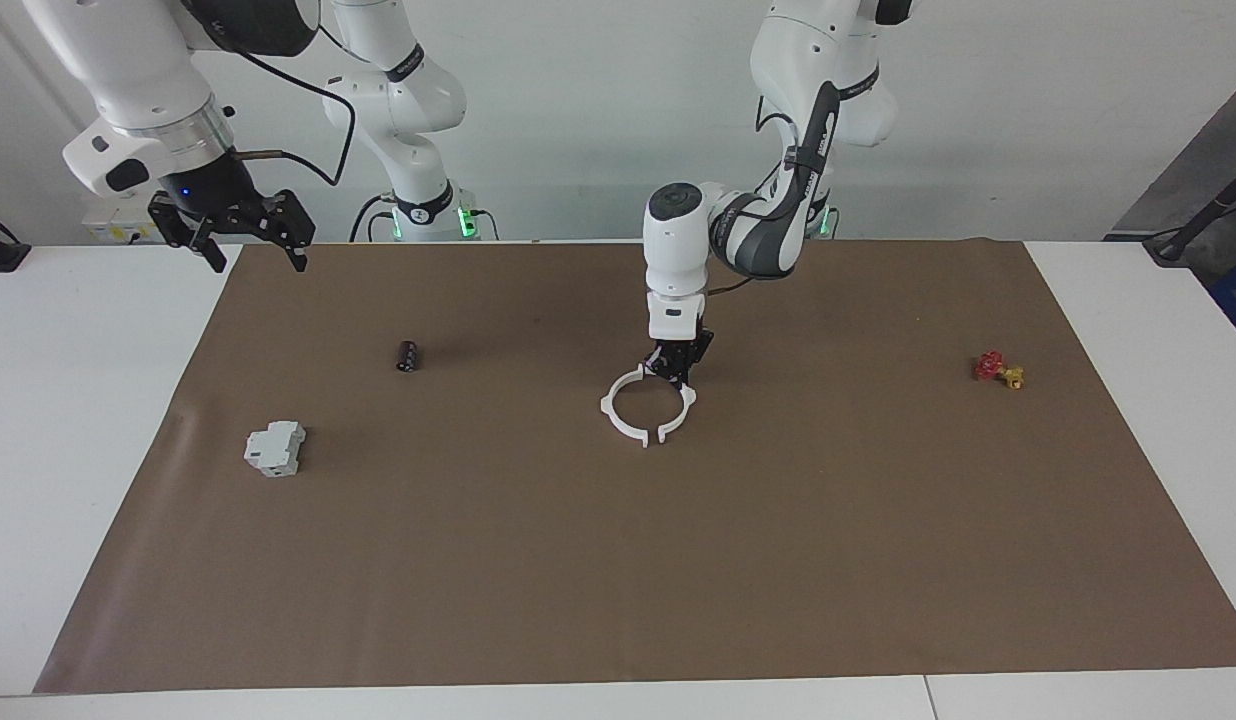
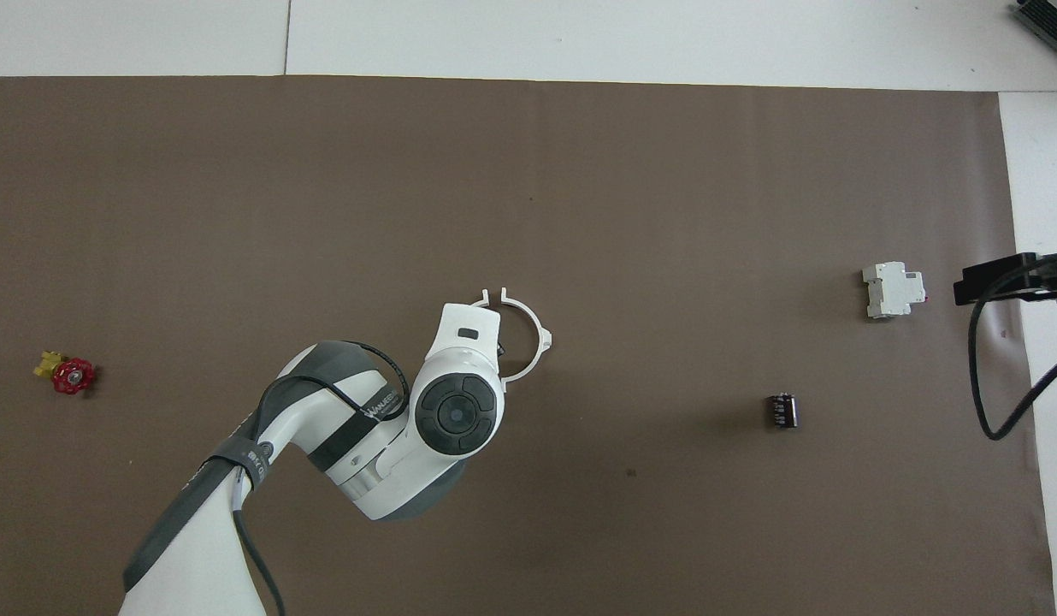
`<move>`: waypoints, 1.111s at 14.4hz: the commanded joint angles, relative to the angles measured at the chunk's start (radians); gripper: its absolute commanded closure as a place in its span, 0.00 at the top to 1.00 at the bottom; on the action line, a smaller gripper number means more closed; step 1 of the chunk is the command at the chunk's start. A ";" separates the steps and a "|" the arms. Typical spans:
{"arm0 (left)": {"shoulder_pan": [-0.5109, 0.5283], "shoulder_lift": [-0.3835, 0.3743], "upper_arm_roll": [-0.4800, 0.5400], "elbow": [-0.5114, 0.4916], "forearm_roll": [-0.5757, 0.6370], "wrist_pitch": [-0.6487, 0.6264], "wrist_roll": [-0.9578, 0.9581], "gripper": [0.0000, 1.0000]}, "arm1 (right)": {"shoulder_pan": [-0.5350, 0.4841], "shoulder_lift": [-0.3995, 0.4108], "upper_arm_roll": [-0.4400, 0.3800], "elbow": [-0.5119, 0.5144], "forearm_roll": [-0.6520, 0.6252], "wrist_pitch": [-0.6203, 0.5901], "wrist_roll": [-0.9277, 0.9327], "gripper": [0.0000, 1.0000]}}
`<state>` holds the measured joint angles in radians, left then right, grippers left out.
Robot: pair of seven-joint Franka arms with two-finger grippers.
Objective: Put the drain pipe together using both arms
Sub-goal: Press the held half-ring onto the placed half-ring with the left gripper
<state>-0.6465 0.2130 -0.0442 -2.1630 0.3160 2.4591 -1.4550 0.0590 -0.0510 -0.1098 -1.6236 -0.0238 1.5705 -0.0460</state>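
Two white half-ring arcs lie on the brown mat [image 1: 618, 560] near the middle of the tabletop [image 1: 78, 400], their ends almost meeting so that they make a nearly whole ring, the drain pipe [image 1: 646, 404] [image 2: 528, 334]; small gaps show between the end tabs. The left end effector [image 1: 675, 372] is down at the ring's edge nearest the robots, closed tight on the arc that lies toward the left arm's end of the tabletop; in the overhead view the left arm's wrist covers most of that arc. The right end effector [image 1: 246, 237] waits in the air over the mat's corner at the right arm's end, its fingers spread wide and holding nothing. Much bare mat lies around the ring, most of it toward the edge farthest from the robots. A small black cylinder [image 1: 407, 355] and a grey-white boxy block [image 1: 274, 448] sit toward the right arm's end, well apart from the ring; a red-and-yellow valve [image 1: 997, 368] sits toward the left arm's end. White lettering runs along the left arm's dark sleeve [image 2: 370, 409], too small to read surely.
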 commanded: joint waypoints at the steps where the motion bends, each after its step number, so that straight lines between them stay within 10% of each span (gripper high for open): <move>1: -0.019 0.003 0.014 0.008 0.054 -0.012 -0.056 0.00 | -0.008 0.007 0.004 0.011 0.016 -0.018 0.015 1.00; 16: -0.019 0.054 0.014 0.048 0.137 0.003 -0.051 0.00 | -0.008 0.007 0.004 0.011 0.016 -0.018 0.015 1.00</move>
<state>-0.6481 0.2406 -0.0435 -2.1421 0.4193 2.4612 -1.4821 0.0590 -0.0510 -0.1098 -1.6236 -0.0238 1.5705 -0.0460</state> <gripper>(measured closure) 0.930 0.000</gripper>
